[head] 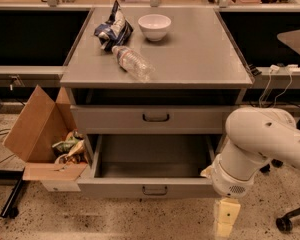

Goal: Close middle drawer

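The middle drawer [155, 190] is pulled far out. Its grey front with a small dark handle faces me, and its inside [152, 156] is empty. The uppermost grey drawer [156, 118] above it is pushed in. The lowest drawer is hidden beneath the open one. My gripper [226, 219] hangs down from the white arm [262, 141], just below and in front of the open drawer's right front corner, near the floor. The wrist housing [230, 176] is right against that corner.
On the cabinet top [200, 59] lie a white bowl [154, 26], a plastic bottle [132, 63] and a crumpled chip bag [113, 28]. An open cardboard box [40, 134] with trash stands left of the drawer. A chair base [290, 219] is at the right.
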Robot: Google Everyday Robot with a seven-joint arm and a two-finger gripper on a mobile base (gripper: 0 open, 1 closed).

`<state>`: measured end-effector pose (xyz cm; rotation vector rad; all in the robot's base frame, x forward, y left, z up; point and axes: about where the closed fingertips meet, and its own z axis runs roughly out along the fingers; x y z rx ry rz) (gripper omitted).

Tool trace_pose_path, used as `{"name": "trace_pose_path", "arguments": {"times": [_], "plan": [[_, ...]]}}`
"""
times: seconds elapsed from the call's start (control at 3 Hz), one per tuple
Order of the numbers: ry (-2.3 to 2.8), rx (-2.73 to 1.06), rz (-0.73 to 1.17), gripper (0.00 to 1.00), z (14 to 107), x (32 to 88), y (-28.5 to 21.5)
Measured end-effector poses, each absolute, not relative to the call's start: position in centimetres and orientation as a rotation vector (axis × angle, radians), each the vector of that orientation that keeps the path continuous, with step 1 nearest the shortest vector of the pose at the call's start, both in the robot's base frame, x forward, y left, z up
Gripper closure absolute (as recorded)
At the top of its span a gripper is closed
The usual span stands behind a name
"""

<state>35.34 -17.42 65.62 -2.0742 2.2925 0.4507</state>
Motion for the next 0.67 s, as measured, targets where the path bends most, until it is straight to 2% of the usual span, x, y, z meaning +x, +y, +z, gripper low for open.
{"name": "trace_pose_path", "arguments": {"times": [0.33,0.67], "plan": [[2.219,-2.087,0.47,0.17,60.6,37.8,-17.7],[2.14,-2.101,0.526,0.4,54.4,40.0,-17.8]]}}
